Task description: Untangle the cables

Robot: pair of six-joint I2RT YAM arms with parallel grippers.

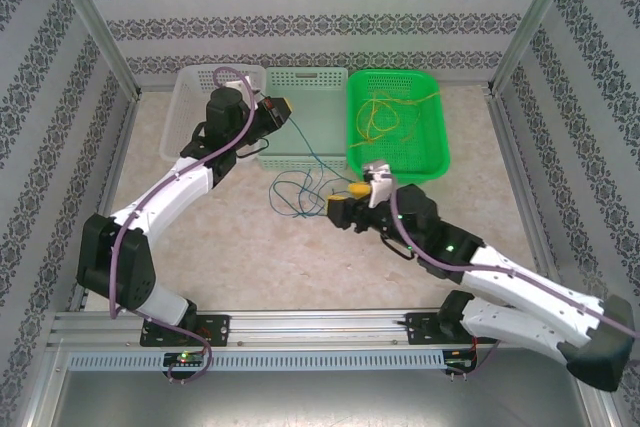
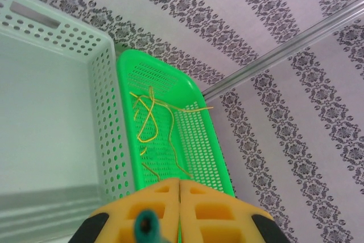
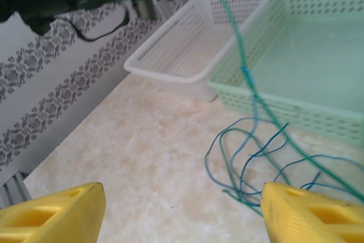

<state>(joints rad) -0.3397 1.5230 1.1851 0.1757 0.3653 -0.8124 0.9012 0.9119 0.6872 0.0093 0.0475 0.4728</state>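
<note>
Yellow-fingered right end effector [image 3: 183, 211] gapes wide over light, floppy blue and dark green cables [image 3: 256, 163] looped on the marbled counter [image 3: 142, 157], left end effector [image 2: 180, 183] pinching one by its end, so a free loop looks the best hold.

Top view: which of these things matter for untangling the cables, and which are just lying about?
Part of the job: green cable, pinched in the left tool; blue cables looped on the table; yellow cables in the bright green basket; open right tool.
Probably just lying about: white basket; pale green basket.
</note>
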